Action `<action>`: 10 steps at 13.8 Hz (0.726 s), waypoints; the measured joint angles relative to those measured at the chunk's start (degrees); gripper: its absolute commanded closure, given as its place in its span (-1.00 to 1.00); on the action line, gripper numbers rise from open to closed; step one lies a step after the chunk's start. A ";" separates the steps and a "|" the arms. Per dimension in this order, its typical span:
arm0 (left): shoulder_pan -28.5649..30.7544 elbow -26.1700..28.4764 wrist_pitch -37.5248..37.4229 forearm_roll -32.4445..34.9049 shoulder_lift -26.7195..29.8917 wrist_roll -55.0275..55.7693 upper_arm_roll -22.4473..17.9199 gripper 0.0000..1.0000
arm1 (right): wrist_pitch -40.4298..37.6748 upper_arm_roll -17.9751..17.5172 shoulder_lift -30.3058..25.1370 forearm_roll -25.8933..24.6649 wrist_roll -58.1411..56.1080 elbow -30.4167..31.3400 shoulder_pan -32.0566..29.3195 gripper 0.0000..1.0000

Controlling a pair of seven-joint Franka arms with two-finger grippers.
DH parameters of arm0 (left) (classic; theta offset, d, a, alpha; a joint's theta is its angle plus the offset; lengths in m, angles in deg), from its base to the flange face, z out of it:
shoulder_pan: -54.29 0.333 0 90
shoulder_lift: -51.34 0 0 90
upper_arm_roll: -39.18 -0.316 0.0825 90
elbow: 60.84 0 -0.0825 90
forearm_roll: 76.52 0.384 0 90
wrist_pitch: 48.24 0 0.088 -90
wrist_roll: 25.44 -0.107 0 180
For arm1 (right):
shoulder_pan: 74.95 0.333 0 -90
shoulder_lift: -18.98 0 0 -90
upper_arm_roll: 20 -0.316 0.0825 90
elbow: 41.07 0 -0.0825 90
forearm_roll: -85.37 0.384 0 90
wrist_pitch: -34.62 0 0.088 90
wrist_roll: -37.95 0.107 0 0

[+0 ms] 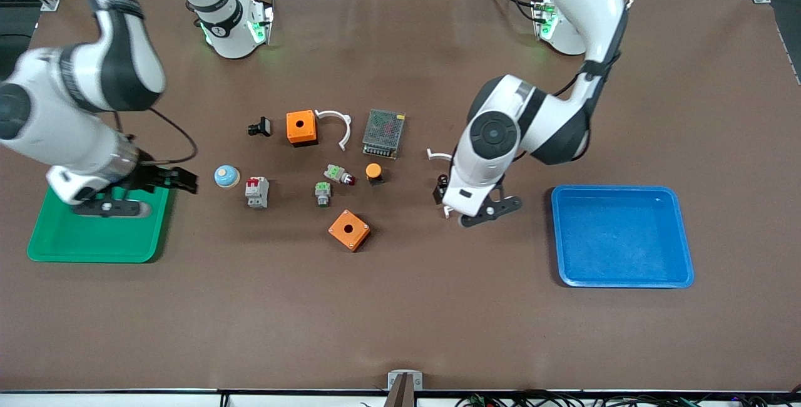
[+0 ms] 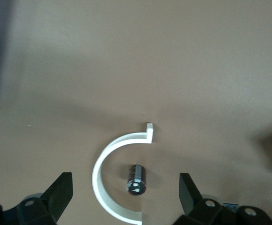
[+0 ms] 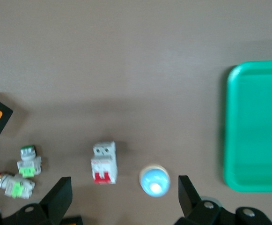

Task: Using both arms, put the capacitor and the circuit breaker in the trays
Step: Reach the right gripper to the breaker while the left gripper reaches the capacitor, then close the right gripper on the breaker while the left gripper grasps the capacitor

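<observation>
Left tool [image 2: 125, 199], fingers spread and released, hangs over the capacitor [image 2: 136, 179], which lies inside a white C-clip [image 2: 108, 159] at frame centre-right. Right tool [image 3: 121, 199], also released, hovers by the green tray [image 1: 94, 238]; circuit breaker [image 1: 256, 192] rests centre-left on the tabletop [image 1: 400, 319].

The circuit breaker [image 1: 257, 191] is seen just beside a blue dome button [image 1: 226, 176]. The right gripper [image 1: 111, 206] hangs beside the green tray [image 1: 75, 244]; the left gripper [image 1: 479, 213] is held near the blue tray [image 1: 622, 238].
</observation>
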 measured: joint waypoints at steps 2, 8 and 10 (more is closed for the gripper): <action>-1.37 0.05 0.32 0.00 -1.61 0.18 0.19 -1.00 | 8.25 0.00 1.21 0.00 0.52 5.58 1.21 -1.00; -2.33 6.30 6.66 0.00 -2.72 0.32 1.31 -1.00 | 19.09 -0.01 9.97 0.00 1.93 8.43 4.33 -1.00; -2.32 9.23 10.26 0.00 -2.73 0.52 1.87 -0.99 | 21.93 -0.02 11.83 0.00 3.46 9.11 6.03 -1.00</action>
